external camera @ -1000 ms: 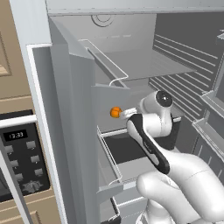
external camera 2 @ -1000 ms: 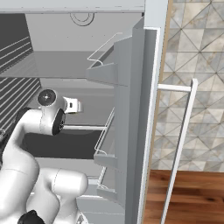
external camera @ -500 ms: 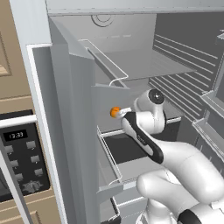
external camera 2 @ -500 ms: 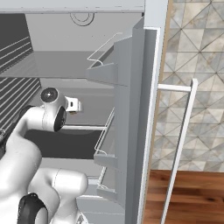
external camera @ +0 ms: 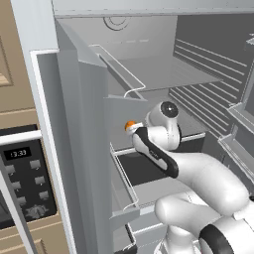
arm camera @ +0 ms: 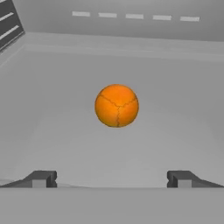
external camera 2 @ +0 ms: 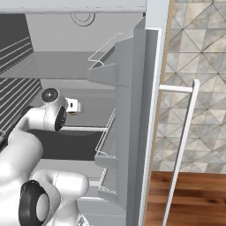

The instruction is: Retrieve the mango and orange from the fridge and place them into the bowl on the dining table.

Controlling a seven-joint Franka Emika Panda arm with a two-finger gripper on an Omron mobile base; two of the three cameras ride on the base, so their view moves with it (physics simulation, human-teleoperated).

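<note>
The orange [arm camera: 117,105], a bright orange ball, rests on a grey shelf inside the open fridge [external camera: 74,149]. In the hand view it sits just ahead of my gripper [arm camera: 111,179] and centred between the fingertips [arm camera: 41,178], which stand wide open with nothing between them. From the left base view the orange [external camera: 130,125] peeks out beside my white hand, level with the left door's shelf. The right base view has my hand [external camera 2: 73,106] reaching in over the same shelf of the fridge [external camera 2: 132,110]. The mango, the bowl and the dining table are out of view.
A black-fronted microwave [external camera: 20,173] sits left of the fridge. Wire-edged door shelves [external camera: 124,99] flank my arm, and a dark drawer [external camera: 144,166] lies under the shelf. On the right are the door's bar handle [external camera 2: 181,150], a tiled wall and a wood floor [external camera 2: 190,194].
My hand has pushed further into the fridge and closer to the orange. The orange has not moved and the jaws have stayed open.
</note>
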